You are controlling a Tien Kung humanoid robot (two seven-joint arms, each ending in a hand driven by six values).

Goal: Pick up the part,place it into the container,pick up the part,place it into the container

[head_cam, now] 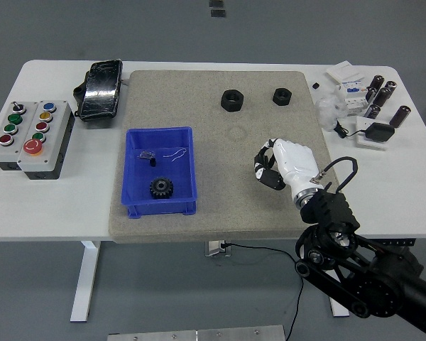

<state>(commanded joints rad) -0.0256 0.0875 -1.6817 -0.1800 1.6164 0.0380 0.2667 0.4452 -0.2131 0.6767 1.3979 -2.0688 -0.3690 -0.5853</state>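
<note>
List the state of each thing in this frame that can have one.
Right hand: fingers curled, holding a small black gear, over the mat.
Blue bin: holds a black gear.
Larger black nut: on the mat, untouched.
Smaller black nut: on the mat, untouched.
Left hand: not in view.

The robot's right hand [280,165], white-backed with black fingers [264,165] curled around a small black gear, reaches toward eleven o'clock from its black arm [355,266].
</note>
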